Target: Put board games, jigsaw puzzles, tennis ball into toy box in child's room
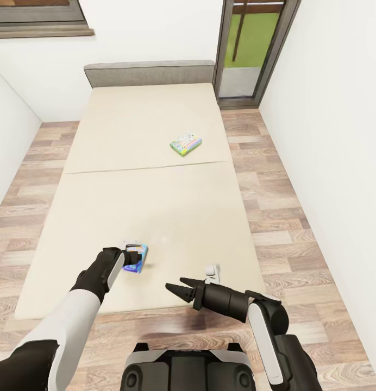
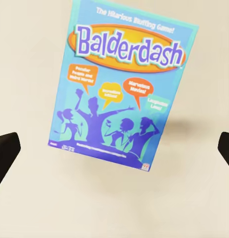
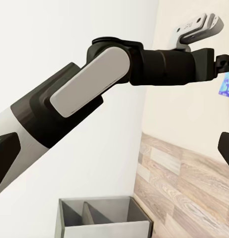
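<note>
From the head camera, the left pincer (image 1: 135,259) hung over a blue board game (image 1: 138,257) lying near the foot of the bed (image 1: 123,130), its fingers hidden behind the wrist. A second, green-edged board game (image 1: 186,144) lay well apart, up the beige mattress towards the grey headboard. The right pincer (image 1: 176,289) stood spread and empty above the mattress edge, with wood-plank floor (image 1: 275,217) open on both sides of the bed.

The left wrist camera showed the box (image 2: 123,84) flat on the mattress, lettered "Balderdash", with dark fingertips (image 2: 5,153) wide apart on either side, touching nothing.

The right wrist camera caught the left arm (image 3: 109,74) stretched across a white wall, above a grey two-part bin (image 3: 102,218).
</note>
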Robot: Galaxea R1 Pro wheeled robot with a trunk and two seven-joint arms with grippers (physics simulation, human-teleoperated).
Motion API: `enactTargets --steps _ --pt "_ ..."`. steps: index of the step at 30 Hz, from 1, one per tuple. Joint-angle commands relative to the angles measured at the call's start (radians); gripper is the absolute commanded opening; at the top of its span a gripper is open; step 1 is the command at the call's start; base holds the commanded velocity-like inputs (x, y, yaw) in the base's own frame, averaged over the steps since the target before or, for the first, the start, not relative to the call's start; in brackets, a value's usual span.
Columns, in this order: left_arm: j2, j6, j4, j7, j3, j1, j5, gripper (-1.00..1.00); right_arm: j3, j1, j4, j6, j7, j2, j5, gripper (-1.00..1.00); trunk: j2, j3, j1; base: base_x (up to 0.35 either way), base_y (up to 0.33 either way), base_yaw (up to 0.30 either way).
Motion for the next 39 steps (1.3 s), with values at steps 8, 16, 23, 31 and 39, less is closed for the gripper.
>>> enactTargets --steps 8,16,23,31,39 --pt "-0.001 0.005 -0.001 0.002 0.004 0.000 0.000 1.00 -0.001 0.001 -0.001 0.004 0.000 0.000 -0.001 1.00 -0.002 -0.001 0.001 0.091 0.055 0.000" --pt "-0.002 0.005 -0.001 0.002 0.004 0.000 0.000 1.00 -0.001 0.003 -0.001 0.001 -0.001 0.000 -0.001 1.00 -0.002 -0.001 0.001 0.014 0.008 0.000" --pt "-0.001 0.005 -0.001 0.002 0.004 0.000 0.000 1.00 -0.001 0.004 -0.001 -0.002 -0.001 0.000 -0.001 1.00 -0.002 -0.001 0.001 0.002 0.022 0.000" --pt "0.000 0.005 -0.001 0.002 0.004 0.000 0.000 1.00 -0.001 0.004 -0.001 -0.005 -0.002 0.000 -0.001 1.00 -0.002 -0.001 0.001 0.018 0.119 0.000" --pt "-0.001 0.005 -0.001 0.002 0.004 0.000 0.000 1.00 0.000 0.004 -0.001 -0.007 -0.003 0.000 -0.001 1.00 -0.002 -0.001 0.001 0.004 0.017 0.000"
